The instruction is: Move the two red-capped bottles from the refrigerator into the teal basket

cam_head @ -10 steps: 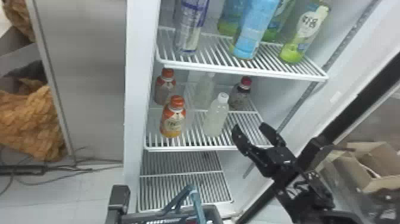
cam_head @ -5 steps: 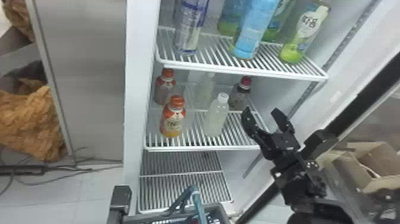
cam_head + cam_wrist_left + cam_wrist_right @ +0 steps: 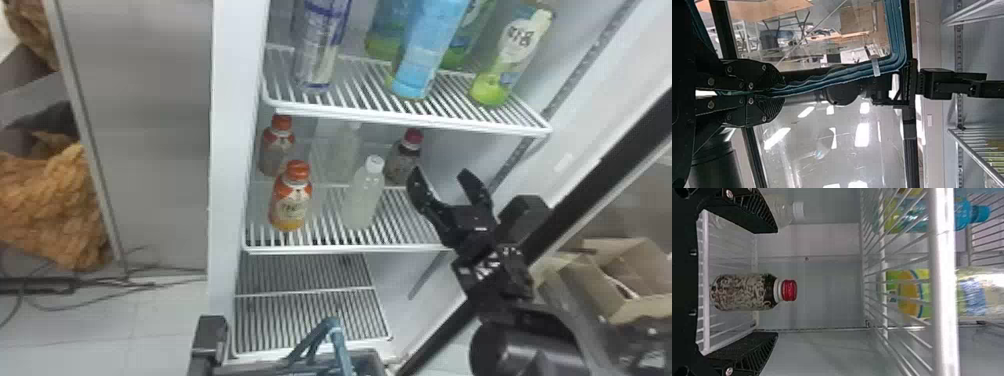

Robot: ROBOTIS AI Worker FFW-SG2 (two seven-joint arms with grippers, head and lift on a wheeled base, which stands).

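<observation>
At the bottom edge of the head view, the teal basket sits by the refrigerator opening, its handle raised. The left gripper is beside it, and its jaws are closed. From the lower right, the right arm slants up and inward, its right gripper near the right end of the middle shelf; the jaws stand wide apart with nothing between their tips held. Compared with the earlier frames, this gripper has moved forward, closer to the dark bottle, while the bottles have kept their places. Farther in, the red-capped bottle stands at the shelf's right rear, cap up, long axis upright; the right wrist view shows it ahead, framed by the jaws, touching neither.
</observation>
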